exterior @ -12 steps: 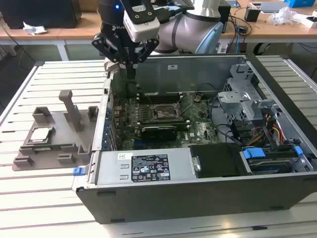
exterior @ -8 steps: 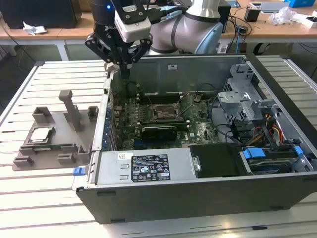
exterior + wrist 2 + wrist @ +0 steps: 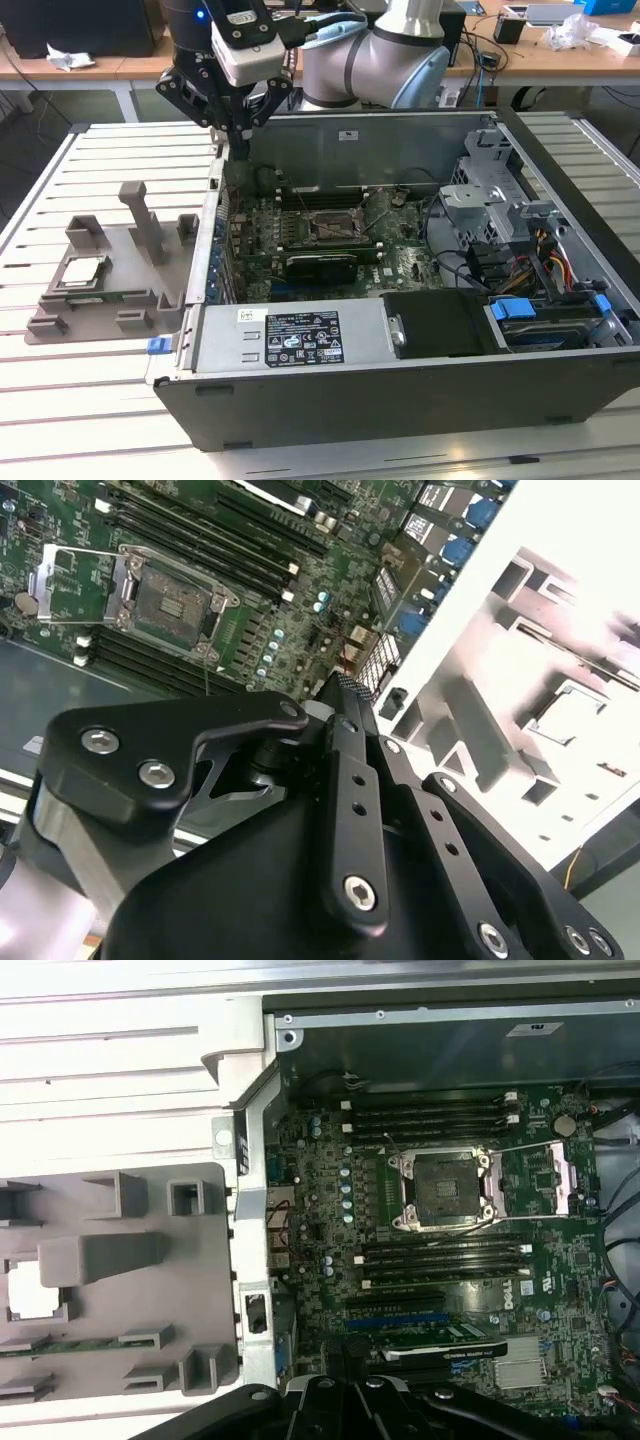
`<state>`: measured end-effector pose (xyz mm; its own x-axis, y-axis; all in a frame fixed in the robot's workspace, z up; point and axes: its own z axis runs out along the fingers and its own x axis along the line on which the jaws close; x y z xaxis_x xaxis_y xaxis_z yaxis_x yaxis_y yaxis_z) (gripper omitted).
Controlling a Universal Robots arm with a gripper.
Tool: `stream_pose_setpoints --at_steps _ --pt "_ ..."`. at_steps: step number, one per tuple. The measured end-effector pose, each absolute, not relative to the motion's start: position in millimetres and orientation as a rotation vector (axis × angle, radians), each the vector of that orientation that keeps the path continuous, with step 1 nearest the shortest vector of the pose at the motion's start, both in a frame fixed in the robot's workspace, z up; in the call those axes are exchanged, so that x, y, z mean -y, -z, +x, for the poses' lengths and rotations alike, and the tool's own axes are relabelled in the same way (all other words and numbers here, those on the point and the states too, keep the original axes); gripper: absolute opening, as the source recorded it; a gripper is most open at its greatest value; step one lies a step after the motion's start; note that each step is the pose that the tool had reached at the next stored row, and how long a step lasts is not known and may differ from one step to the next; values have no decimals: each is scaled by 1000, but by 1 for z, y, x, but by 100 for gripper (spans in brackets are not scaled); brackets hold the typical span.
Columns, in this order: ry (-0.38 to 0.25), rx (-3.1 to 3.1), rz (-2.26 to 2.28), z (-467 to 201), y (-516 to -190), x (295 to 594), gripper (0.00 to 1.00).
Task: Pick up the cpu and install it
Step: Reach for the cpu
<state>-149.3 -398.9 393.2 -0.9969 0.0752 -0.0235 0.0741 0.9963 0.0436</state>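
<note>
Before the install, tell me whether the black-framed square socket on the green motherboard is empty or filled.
Empty. The socket shows its bare contact field; the silver-lidded square cpu lies in the grey plastic tray.

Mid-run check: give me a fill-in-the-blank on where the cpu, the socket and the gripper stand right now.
1. The cpu rests in the grey fixture tray, on the exterior view's ____ of the computer case.
2. The motherboard socket has its retention frame open and is ____ of any chip.
3. The gripper, above the case wall nearest the tray, holds ____.

Missing words: left; empty; nothing.
</note>
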Motion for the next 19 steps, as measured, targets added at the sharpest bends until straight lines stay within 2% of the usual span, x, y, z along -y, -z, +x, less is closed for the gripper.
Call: stream_pose_setpoints --at_steps 19 --pt "-67 -3114 116 -192 -393 399 11"
